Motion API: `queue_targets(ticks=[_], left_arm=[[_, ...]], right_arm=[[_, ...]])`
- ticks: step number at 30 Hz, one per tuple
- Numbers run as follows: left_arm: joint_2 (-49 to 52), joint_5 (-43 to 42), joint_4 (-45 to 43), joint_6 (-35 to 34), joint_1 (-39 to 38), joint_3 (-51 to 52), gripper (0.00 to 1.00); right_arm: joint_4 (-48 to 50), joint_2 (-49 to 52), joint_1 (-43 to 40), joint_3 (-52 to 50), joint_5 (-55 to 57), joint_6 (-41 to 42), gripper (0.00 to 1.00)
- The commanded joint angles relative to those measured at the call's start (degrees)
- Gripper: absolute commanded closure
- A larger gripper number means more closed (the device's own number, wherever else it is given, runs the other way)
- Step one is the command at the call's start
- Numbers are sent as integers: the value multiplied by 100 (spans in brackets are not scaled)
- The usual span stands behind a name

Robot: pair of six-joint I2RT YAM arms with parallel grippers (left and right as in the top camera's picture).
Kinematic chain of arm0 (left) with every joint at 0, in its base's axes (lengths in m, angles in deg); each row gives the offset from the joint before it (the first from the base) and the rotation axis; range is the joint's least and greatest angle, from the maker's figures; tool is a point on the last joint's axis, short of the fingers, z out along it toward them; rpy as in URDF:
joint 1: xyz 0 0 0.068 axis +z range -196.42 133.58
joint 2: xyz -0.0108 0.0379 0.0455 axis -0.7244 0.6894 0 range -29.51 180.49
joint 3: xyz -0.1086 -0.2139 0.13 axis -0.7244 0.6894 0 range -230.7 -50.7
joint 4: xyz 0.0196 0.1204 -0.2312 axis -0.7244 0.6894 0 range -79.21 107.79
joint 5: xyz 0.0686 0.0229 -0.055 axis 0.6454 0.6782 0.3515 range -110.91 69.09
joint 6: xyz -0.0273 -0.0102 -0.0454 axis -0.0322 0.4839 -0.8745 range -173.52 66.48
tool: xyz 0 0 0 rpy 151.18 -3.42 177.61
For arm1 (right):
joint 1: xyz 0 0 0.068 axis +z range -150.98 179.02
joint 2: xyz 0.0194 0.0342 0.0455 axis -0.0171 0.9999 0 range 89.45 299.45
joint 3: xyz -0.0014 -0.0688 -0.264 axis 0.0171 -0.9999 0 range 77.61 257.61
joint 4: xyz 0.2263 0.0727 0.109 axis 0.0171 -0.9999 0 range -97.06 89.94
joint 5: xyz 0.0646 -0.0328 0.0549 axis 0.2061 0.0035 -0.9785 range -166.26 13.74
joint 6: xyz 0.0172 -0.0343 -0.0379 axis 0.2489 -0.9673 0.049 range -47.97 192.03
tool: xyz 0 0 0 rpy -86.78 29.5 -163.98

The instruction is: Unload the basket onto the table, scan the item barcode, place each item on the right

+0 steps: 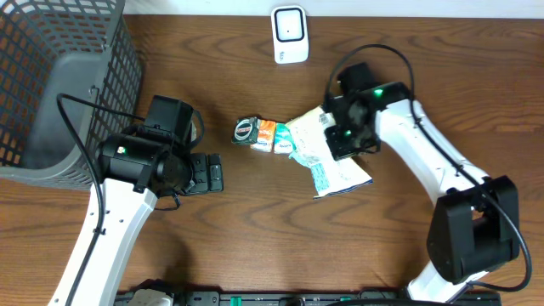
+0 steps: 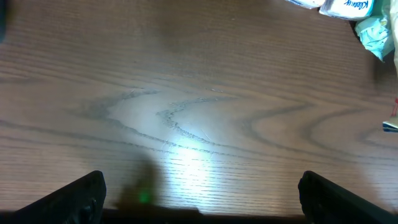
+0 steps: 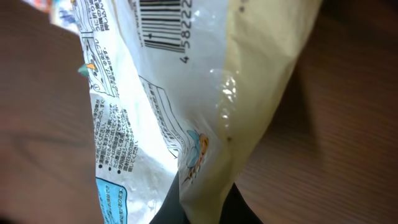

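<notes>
Pinching of the crinkled white-and-teal plastic film packet [image 1: 327, 166] is taking place at its upper right corner, where the right gripper [image 1: 347, 134] is pressing its jaws together on the film. The packet is hanging from the gripper over the brown wooden table [image 1: 255, 246]. It is sitting well apart from the white box-shaped barcode scanner [image 1: 289, 36] at the far edge. In the right wrist view the black printed barcode [image 3: 163, 22] is showing on wrinkled, glossy film. Creasing or glare is likely threatening a clean read, and the thin corner is probably risking slippage during a swing. The trailing end is lying just beside a cluster of small orange and green packets [image 1: 259, 133] and is liable to drag them. The left gripper [image 1: 208, 172] is spreading its jaws wide over bare wood, holding nothing
</notes>
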Motion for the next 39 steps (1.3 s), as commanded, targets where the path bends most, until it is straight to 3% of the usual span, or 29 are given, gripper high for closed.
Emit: queue_targets(ticks=[1, 11, 16, 22, 25, 27, 29, 36, 37, 39], left_arm=[[20, -50, 15, -52, 20, 24, 3], [20, -50, 13, -52, 20, 24, 2], [20, -50, 15, -52, 20, 24, 2], [20, -50, 15, -52, 20, 24, 2], [20, -50, 15, -52, 20, 24, 2], [20, -50, 15, -52, 20, 24, 2], [20, -50, 13, -50, 20, 24, 2], [20, -50, 15, -52, 20, 24, 2], [20, -50, 15, -52, 20, 24, 2], [20, -50, 15, -52, 20, 24, 2]], right_arm=[[-33, -9, -352, -46, -1412, -678, 99], [-101, -9, -1067, -151, -1569, -833, 99], [-37, -9, -1331, -354, -592, -643, 99], [507, -9, -1375, -955, -516, -581, 98], [883, -9, -1408, -1226, -323, -144, 95], [966, -11, -1419, -1231, -223, 160, 79], [879, -20, -1419, -1064, -221, 273, 71], [-492, -22, -1412, 343, 409, 678, 63], [-695, -22, -1412, 553, 415, 675, 65], [-988, -22, -1403, 839, 341, 675, 83]])
